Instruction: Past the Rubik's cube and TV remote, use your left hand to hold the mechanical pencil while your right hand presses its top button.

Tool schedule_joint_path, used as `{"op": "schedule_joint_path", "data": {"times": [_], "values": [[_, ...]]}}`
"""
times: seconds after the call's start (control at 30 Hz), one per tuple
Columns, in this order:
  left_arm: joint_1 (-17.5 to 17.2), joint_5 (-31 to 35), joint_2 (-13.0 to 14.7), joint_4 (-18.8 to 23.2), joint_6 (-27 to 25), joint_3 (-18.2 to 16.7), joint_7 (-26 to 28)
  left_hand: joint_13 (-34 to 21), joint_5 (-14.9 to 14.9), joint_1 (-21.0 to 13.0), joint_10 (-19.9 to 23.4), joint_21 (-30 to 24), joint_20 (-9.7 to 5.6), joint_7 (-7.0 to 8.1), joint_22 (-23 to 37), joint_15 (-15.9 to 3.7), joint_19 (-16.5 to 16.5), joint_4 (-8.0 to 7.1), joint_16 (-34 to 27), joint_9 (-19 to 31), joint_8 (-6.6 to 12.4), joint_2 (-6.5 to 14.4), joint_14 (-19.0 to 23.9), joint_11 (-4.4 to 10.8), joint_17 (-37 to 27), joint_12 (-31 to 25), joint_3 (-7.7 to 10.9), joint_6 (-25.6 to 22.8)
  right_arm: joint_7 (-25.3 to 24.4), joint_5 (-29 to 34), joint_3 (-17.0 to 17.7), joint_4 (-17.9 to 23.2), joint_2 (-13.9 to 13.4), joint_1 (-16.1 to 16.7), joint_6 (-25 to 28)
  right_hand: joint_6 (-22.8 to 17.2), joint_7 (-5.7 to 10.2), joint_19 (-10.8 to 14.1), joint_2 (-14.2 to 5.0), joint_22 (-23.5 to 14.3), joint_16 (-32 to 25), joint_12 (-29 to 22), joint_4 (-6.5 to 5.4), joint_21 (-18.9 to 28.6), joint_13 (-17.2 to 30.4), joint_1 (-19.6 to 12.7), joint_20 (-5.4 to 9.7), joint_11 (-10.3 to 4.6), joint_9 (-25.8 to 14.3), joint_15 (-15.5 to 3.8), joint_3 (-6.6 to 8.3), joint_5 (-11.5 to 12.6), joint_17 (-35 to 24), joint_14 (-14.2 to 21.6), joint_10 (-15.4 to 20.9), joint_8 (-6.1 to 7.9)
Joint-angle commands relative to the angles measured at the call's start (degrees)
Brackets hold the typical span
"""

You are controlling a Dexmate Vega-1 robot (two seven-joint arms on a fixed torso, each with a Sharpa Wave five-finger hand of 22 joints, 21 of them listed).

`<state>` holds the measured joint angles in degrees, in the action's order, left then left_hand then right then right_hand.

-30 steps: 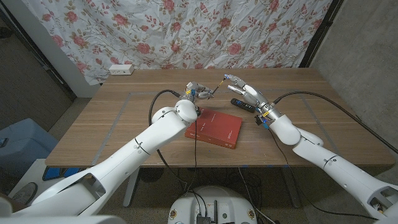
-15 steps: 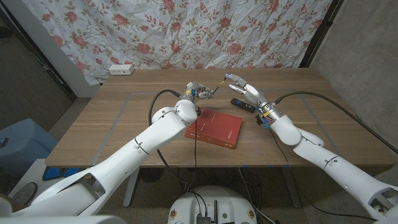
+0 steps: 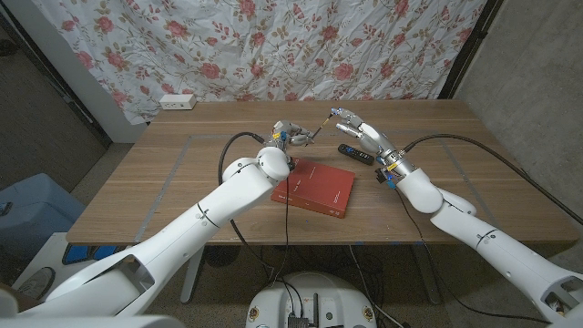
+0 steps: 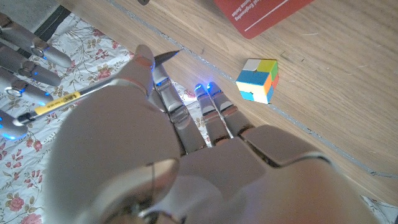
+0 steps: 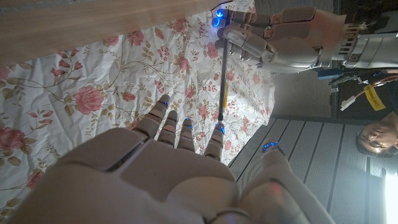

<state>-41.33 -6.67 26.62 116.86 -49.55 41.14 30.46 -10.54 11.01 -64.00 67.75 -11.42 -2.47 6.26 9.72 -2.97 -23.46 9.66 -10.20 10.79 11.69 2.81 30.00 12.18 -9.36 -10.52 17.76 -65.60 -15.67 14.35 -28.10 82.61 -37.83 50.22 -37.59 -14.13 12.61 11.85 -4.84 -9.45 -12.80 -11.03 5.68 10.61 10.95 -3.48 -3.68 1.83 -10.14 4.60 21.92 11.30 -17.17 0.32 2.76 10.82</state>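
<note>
Both hands meet: left hand (image 3: 286,133) grips the pencil (image 3: 317,128), slanting toward the open right hand (image 3: 357,129), button nearest it.

The left hand (image 3: 285,133) is gripping the mechanical pencil (image 3: 315,128) in its curled fingers (image 5: 249,42), raised above the counter. The right hand (image 3: 358,131) is reaching toward it, its fingers (image 5: 186,132) spreading just beside the pencil's top end, palm facing the left hand.

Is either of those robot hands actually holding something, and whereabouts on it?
The left hand grips the mechanical pencil near its tip end. The right hand holds nothing; its fingers sit by the pencil's top.
</note>
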Motion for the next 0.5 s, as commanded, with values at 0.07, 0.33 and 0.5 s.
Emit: {"op": "schedule_joint_path", "data": {"times": [0.07,0.33,0.5], "values": [[-0.1,0.0,-0.1,0.0,-0.2,0.0,0.1,-0.3,0.3,-0.1,0.8,-0.1,-1.53,0.06,0.3,-8.68,0.2,0.02,0.1,0.3,0.25,0.5,-0.3,0.63,-0.1,-0.3,-0.20,0.0,0.1,-0.1,0.2,0.2,-0.1,0.2,0.1,-0.6,0.05,0.3,-1.96,-0.2,-0.3,-0.3,-0.12,0.2,0.1,-0.3,-0.18,-0.20,0.0,0.22,0.27,0.4,-0.1,-0.2,0.4,0.08],[-0.1,0.0,0.0,0.0,-0.2,0.0,0.1,-0.3,0.3,-0.1,0.8,-0.1,-1.50,0.08,0.3,-8.69,0.2,0.03,0.1,0.3,0.26,0.5,-0.3,0.64,-0.1,-0.3,-0.23,0.0,-0.1,-0.1,0.3,0.1,0.0,0.1,0.0,-0.6,0.05,0.3,-1.96,-0.2,-0.4,-0.3,-0.11,0.2,0.1,-0.3,-0.19,-0.17,0.0,0.30,0.28,0.4,-0.1,-0.2,0.4,0.03],[0.0,0.0,-0.1,0.2,-0.7,0.0,0.2,-0.3,0.3,-0.1,0.8,-0.1,-1.50,0.05,0.3,-8.67,0.2,0.02,0.1,0.3,0.25,0.5,-0.3,0.63,-0.1,-0.3,-0.26,0.0,-0.3,-0.1,0.6,0.2,-0.1,0.1,-0.2,-0.6,0.05,0.3,-1.95,-0.2,-0.4,-0.4,-0.11,0.2,0.1,-0.3,-0.21,-0.18,0.0,0.31,0.28,0.4,-0.1,-0.2,0.4,0.00]]}}
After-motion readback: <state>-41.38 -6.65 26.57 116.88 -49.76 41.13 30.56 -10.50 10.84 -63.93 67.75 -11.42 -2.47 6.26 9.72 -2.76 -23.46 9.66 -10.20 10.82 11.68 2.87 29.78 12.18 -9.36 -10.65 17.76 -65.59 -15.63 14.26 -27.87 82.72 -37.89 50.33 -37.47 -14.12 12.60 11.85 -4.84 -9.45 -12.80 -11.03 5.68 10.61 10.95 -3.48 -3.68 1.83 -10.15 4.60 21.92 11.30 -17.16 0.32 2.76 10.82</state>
